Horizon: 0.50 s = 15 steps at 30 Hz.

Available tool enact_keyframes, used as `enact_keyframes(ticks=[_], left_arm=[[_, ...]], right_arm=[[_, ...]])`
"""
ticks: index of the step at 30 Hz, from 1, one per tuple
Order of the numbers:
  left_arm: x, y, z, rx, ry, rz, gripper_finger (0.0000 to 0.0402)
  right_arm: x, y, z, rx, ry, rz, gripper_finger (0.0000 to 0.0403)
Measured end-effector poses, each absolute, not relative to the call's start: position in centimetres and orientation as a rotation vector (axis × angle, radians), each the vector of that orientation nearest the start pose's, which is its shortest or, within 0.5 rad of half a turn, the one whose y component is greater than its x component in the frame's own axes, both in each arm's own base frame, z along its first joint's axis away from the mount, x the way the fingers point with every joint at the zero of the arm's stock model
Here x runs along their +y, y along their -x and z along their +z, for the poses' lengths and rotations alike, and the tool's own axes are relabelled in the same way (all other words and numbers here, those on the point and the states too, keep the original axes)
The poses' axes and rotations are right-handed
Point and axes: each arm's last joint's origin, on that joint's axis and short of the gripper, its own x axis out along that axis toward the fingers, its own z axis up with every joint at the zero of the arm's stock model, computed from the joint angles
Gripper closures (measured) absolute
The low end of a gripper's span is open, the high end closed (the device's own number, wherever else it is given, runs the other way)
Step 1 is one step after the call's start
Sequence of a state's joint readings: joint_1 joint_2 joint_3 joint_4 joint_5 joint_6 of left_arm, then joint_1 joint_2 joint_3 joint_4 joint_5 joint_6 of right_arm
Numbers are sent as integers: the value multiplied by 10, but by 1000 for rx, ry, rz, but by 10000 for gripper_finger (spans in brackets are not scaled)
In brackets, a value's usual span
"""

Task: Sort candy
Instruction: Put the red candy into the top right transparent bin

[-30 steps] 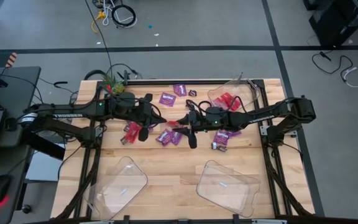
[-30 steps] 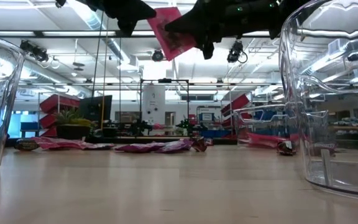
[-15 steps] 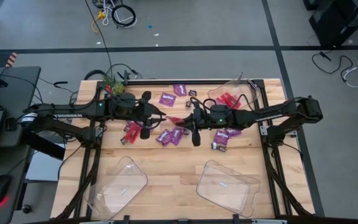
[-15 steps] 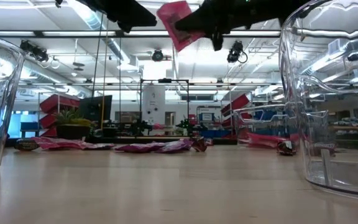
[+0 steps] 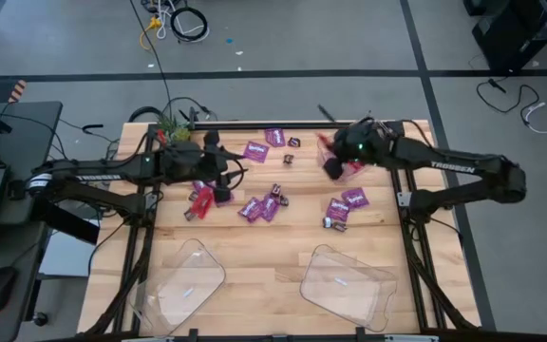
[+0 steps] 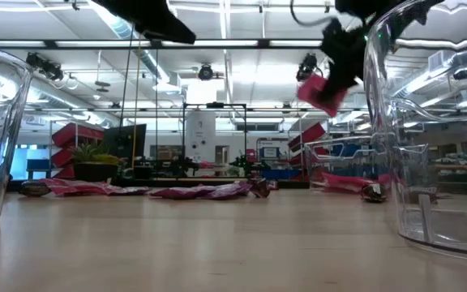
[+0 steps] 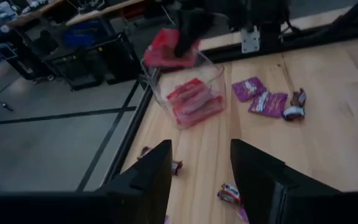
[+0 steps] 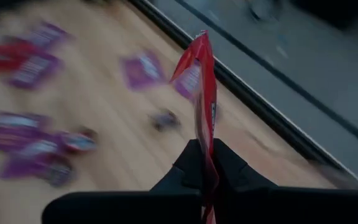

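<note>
Wooden slats form the table (image 5: 254, 249), which sits on a grey floor with cables and a laptop to one side. Two empty clear trays (image 5: 180, 285) (image 5: 348, 283) rest at the near edge; a third clear tray (image 7: 188, 93) at the far right corner holds several red packets (image 7: 192, 102).

The right gripper (image 5: 331, 167) is positioned over that far-right tray. Its fingers are closed on a red packet (image 8: 201, 93), which stands edge-on between the pads in the right wrist view and hangs tilted in the low view (image 6: 321, 91).

The left gripper (image 7: 199, 180) hovers above the left-centre of the table, its fingers spread apart and holding nothing.

Remaining candy lies loose on the wood: purple packets (image 5: 260, 207) near the centre, two more purple packets (image 5: 347, 202) toward the right, purple packets (image 5: 266, 142) near the far edge, red packets (image 5: 199, 199) just beside the left gripper, and small dark brown pieces (image 5: 280, 196) scattered among them.
</note>
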State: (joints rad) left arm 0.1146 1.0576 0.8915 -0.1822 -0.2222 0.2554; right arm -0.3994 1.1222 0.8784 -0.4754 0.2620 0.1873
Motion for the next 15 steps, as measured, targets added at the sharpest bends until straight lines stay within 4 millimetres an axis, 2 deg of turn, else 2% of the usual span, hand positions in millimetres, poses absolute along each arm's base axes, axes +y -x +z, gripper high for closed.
enact_keyframes(ticks=[3,6,11,15], left_arm=[[33,-230,307,410,-270,284,238],[33,-230,298,403,-269,280,239],[33,-230,293,423,-264,272,239],[32,-229,292,435,-261,270,239]], right_arm=[[-119,-192,264,746,-299,-747,398],[-139,-180,245,795,-367,-724,398],[-159,-169,218,870,-489,-636,398],[-169,-168,202,900,-591,-579,398]])
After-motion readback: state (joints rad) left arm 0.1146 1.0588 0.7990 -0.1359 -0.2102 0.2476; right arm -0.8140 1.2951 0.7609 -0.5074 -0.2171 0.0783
